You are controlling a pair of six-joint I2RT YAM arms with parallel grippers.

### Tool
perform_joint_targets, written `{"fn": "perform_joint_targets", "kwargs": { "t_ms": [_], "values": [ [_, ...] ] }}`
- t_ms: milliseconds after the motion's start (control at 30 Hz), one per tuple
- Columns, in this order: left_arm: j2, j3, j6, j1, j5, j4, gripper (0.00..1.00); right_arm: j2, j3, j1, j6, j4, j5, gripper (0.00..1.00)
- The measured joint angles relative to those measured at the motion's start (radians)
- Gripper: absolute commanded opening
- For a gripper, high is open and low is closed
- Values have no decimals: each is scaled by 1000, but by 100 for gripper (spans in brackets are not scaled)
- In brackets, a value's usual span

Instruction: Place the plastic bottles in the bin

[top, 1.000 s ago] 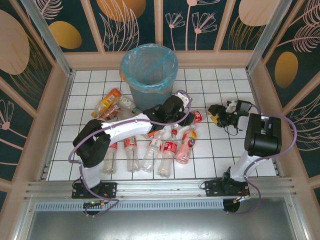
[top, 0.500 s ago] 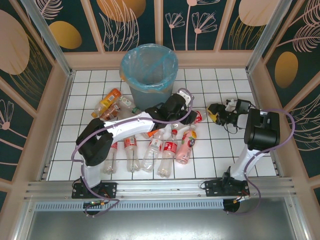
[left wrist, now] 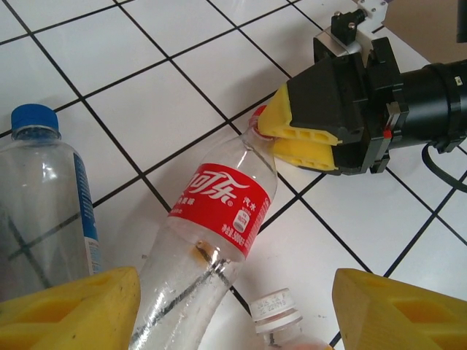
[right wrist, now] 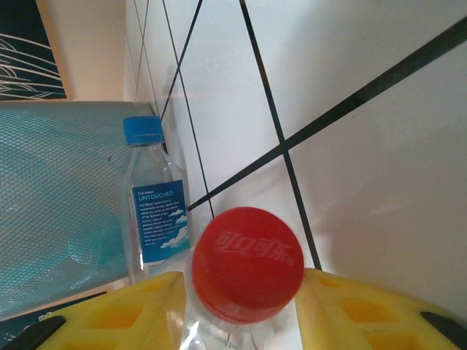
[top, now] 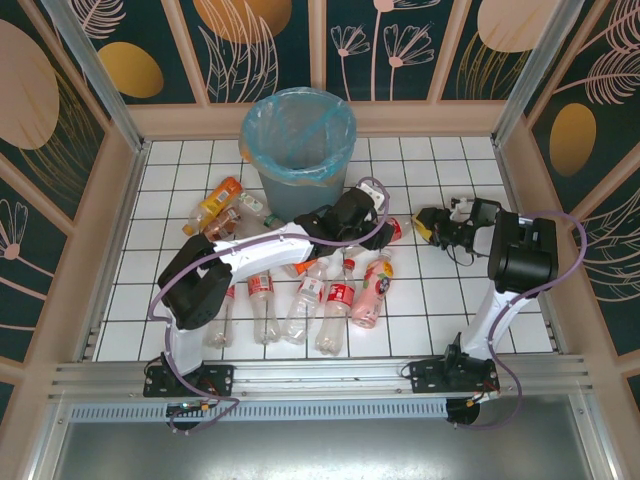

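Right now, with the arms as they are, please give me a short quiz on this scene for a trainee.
1. True or false: the left gripper is shut on a bottle.
2. Which part of the red-label bottle does the right gripper hold? A) the base B) the cap end C) the label
3. In the right wrist view, what colour is the cap of the water bottle near the bin?

Key: 1 false, it is open above the bottles; 2 B; 3 blue.
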Motion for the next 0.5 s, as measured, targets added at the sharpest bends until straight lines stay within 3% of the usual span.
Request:
{"fn": "perform_joint_targets", "kwargs": {
  "t_ms": [500],
  "values": [
    [0,0,0,0,-3,0,71,-36,3,-23,7,15,27,25]
  ]
}}
